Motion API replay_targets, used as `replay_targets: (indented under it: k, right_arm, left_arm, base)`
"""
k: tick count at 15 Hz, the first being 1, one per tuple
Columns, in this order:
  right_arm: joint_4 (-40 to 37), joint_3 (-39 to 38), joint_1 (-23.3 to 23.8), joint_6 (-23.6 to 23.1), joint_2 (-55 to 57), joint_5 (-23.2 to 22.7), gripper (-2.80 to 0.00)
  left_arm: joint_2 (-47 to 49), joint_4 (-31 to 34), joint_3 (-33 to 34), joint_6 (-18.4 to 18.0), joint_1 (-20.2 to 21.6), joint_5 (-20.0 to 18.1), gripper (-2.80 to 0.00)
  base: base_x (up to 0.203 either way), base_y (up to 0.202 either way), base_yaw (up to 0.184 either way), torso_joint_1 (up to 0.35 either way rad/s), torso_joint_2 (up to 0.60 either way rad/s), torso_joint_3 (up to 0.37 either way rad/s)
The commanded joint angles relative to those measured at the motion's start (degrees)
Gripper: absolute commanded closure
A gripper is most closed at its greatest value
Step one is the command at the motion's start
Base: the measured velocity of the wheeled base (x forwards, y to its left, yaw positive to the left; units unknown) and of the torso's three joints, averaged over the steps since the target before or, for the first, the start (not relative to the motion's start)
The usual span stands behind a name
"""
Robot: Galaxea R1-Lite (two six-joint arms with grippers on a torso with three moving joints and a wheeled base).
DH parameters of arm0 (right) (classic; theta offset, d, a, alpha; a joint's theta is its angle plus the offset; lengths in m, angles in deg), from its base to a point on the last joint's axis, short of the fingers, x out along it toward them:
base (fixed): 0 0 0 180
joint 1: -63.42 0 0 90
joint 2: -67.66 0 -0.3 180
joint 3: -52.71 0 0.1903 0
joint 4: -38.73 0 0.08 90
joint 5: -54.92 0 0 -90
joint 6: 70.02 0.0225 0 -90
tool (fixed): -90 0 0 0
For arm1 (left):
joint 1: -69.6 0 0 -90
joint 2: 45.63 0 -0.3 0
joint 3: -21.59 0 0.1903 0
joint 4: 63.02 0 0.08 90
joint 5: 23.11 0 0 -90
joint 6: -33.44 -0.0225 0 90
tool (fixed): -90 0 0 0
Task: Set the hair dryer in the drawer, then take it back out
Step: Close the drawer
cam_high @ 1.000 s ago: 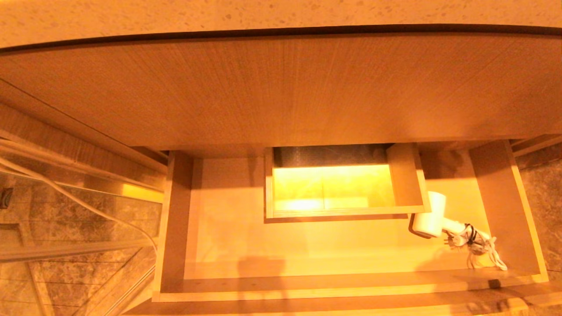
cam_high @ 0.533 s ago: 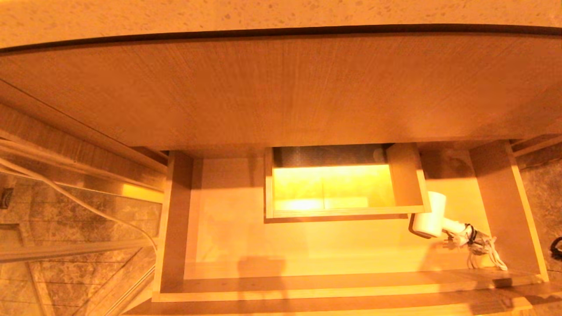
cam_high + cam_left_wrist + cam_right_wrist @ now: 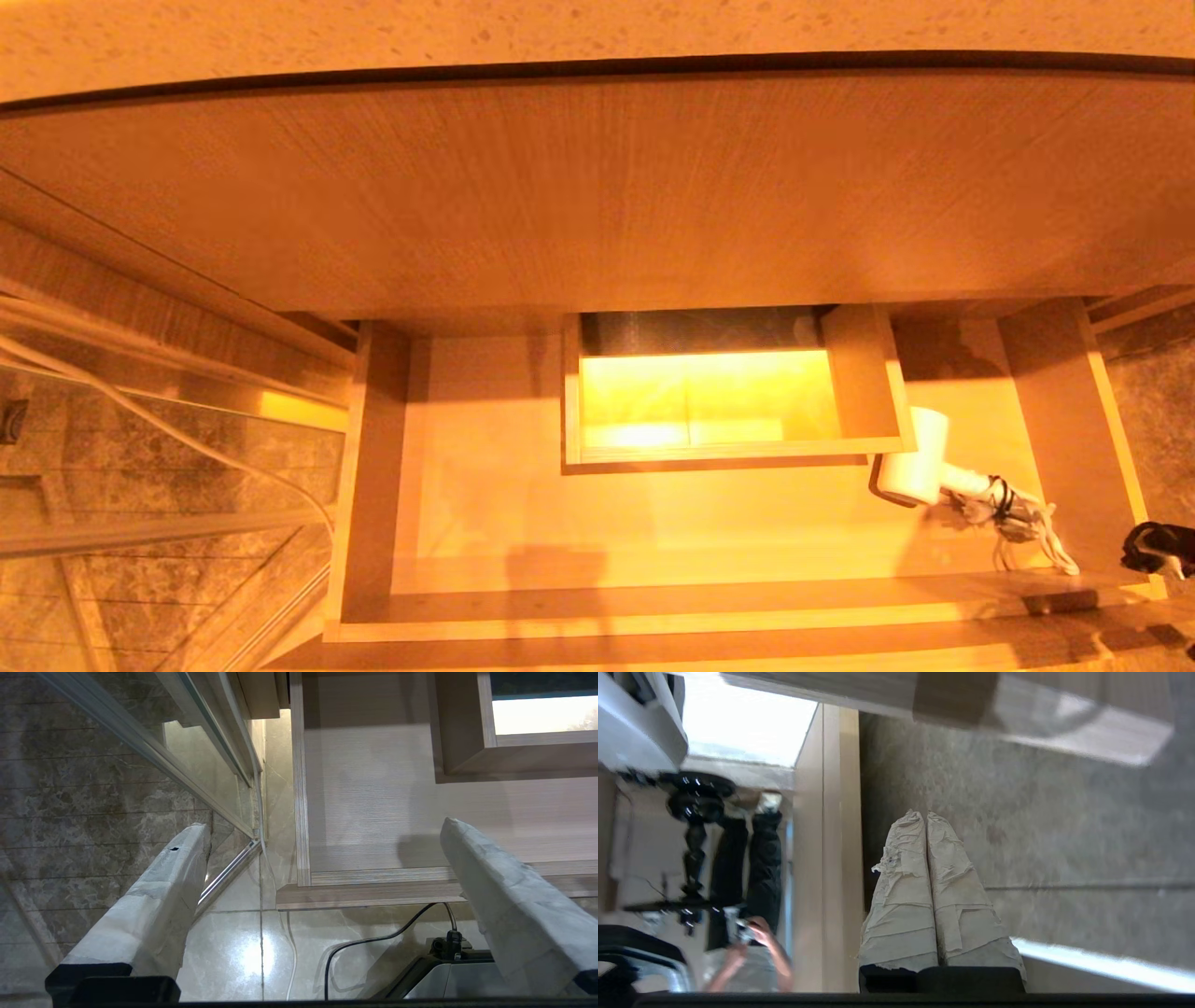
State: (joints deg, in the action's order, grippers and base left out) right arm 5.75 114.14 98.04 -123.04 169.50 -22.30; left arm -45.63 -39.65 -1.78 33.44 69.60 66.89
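Note:
The drawer (image 3: 653,609) stands pulled out, with a boxed cut-out (image 3: 738,455) at its mid-back. The white hair dryer (image 3: 917,460) lies on the drawer floor at the right, against the cut-out's corner, its bundled cord (image 3: 1022,527) trailing toward the front right. My right gripper (image 3: 1156,549) shows as a dark shape at the view's right edge, just outside the drawer's right wall, apart from the dryer. In the right wrist view that gripper (image 3: 926,814) is shut on nothing. My left gripper (image 3: 325,825) is open and empty, above the drawer's (image 3: 299,812) front left corner.
A tall wood-grain front panel (image 3: 597,187) and a speckled countertop (image 3: 597,28) rise behind the drawer. To the left are a glass partition (image 3: 140,448) and a white cable (image 3: 187,439). A black cable (image 3: 373,943) lies on the tiled floor. A person (image 3: 752,933) stands nearby.
My right gripper has come into the head view at the right edge, beside the drawer's front right corner. The hair dryer and drawer have not moved.

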Motion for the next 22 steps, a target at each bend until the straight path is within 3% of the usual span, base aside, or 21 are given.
replay_targets:
  k: [1,11,17,22]
  right_arm:
    - [-0.06,0.51,0.05,-1.90,2.56,-0.16,0.00]
    - [3.55,2.95,0.07,-7.35,7.78,-0.45,0.00]
    - [6.73,3.01,-0.08,-7.18,9.25,-0.47,0.00]
    - [10.97,4.80,0.00,-7.08,8.35,-4.40,0.00]
  left_arm:
    - [0.00,0.00,0.00,0.00,0.00,0.00,-2.80]
    - [0.00,0.00,0.00,0.00,0.00,0.00,-2.80]
    - [0.00,0.00,0.00,0.00,0.00,0.00,-2.80]
    - [0.00,0.00,0.00,0.00,0.00,0.00,-2.80]
  base:
    - [0.000,0.000,0.000,0.000,0.00,0.000]
    - [0.000,0.000,0.000,0.000,0.00,0.000]
    - [0.000,0.000,0.000,0.000,0.00,0.000]
    - [0.000,0.000,0.000,0.000,0.00,0.000]
